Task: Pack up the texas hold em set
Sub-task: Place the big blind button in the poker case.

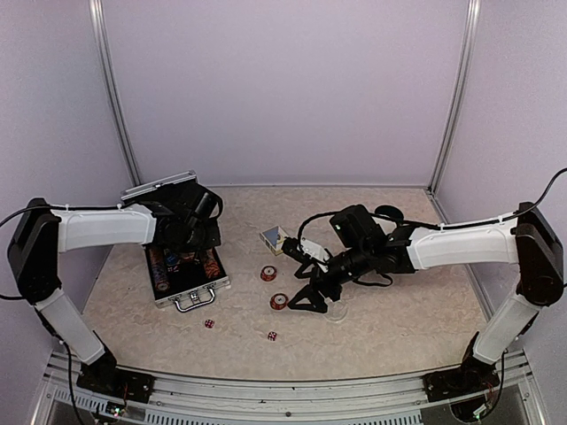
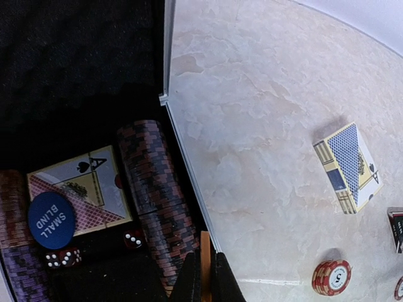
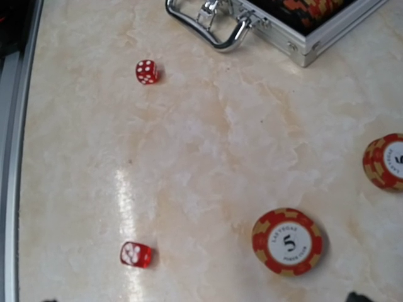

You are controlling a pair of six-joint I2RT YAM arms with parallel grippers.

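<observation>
My right hand (image 1: pixel 307 299) hangs open beside the near chip (image 3: pixel 287 241) on the tabletop (image 3: pixel 189 157). I'd centre over it, then pinch across its rim. My left hand (image 2: pixel 203 277) looks clenched above the open case (image 1: pixel 213 286).

Lab cell, white panelled walls (image 1: pixel 283 88)

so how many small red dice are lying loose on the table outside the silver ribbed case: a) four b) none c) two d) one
c, one small red die lies near the handle of the silver ribbed aluminium case, and a second red die lies left of the red-and-white chip marked 5; the top view shows only these two loose.
</observation>
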